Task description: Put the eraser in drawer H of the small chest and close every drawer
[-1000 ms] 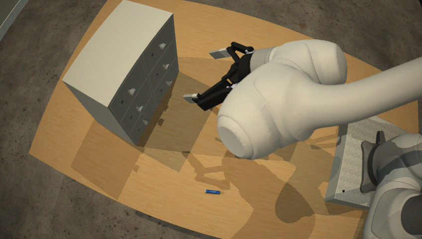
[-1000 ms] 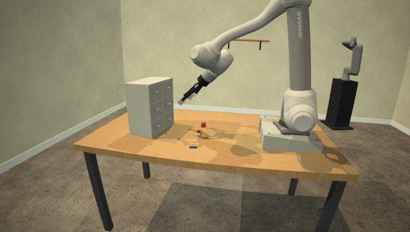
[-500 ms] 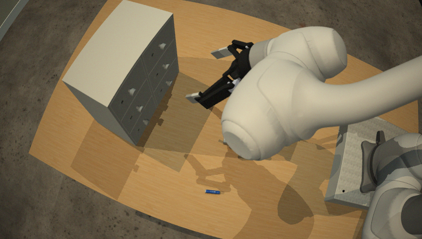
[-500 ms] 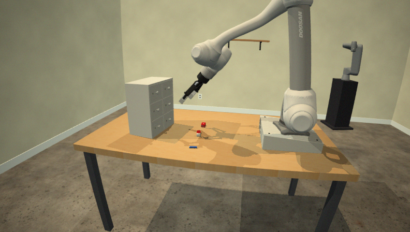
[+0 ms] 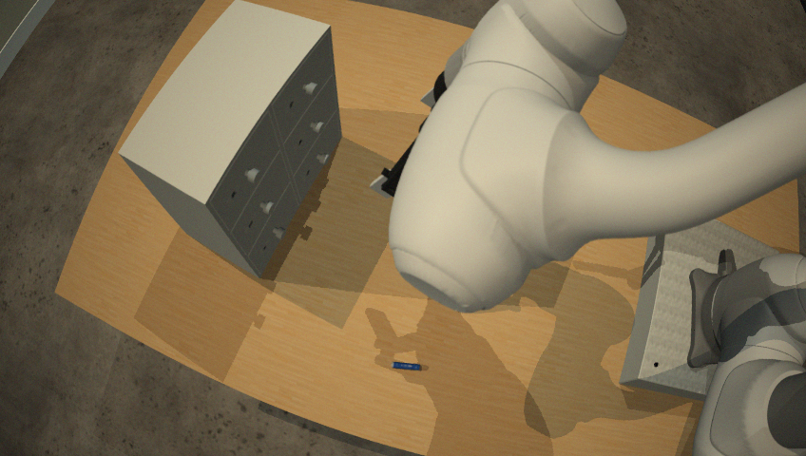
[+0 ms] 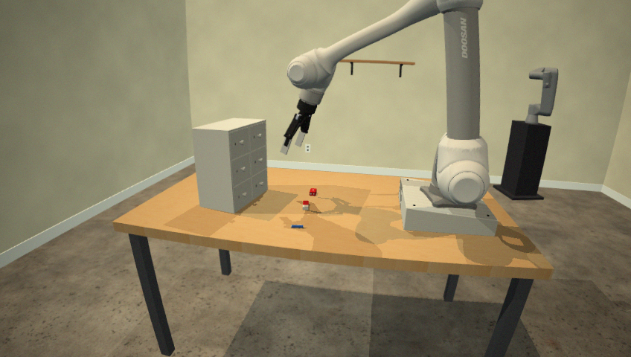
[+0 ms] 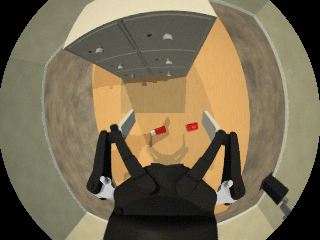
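The flat-tipped fingers [image 5: 379,183] [image 6: 285,146] were wide open, with nothing in them. The red-and-white eraser [image 6: 305,205] [image 7: 158,131] lay below them on the wood table [image 5: 316,361] [image 6: 150,216] [image 7: 227,95], near a shiny red block [image 6: 312,192] [image 7: 192,127].

The arm [image 5: 480,146] [image 6: 309,71] has swung its wrist [image 6: 311,96] under the forearm's end, so the fingers [image 5: 379,183] [image 6: 285,146], slanted toward the chest [image 5: 226,96] [image 6: 212,163] [image 7: 150,37] earlier, now point more steeply down. Their tips have shifted slightly right, away from it. From above, the arm now hides most of them. Their shadow [image 5: 383,327] has changed shape on the tabletop [image 5: 316,395] [image 6: 266,241] [image 7: 230,100]. The background robot's head [image 6: 542,74] has dipped a little.
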You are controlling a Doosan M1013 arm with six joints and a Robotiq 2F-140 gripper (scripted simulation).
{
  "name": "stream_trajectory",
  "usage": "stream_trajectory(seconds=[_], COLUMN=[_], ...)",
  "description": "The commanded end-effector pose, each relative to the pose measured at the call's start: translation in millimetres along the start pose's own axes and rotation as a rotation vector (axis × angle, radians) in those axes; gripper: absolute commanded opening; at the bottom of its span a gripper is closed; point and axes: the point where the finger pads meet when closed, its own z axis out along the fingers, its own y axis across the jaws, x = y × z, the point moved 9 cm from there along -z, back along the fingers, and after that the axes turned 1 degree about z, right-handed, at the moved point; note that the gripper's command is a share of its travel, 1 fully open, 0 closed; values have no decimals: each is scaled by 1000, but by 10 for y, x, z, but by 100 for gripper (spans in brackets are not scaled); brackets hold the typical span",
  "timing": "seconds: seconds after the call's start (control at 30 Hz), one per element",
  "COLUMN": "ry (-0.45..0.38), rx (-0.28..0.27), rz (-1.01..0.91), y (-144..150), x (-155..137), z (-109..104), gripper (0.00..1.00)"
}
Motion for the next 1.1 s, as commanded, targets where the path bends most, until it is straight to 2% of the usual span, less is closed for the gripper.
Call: stream_trajectory(seconds=[0.0, 0.13, 0.2, 0.6, 1.07], ry=[-82, -153, -153, -302, -361], rx=[-6, -7, -7, -10, -11], rz=[1, 1, 1, 2, 2], y=[-20, -21, -21, -22, -23], x=[39, 68, 68, 126, 148], z=[-66, -133, -133, -262, -308], gripper=[100, 100, 100, 100, 100])
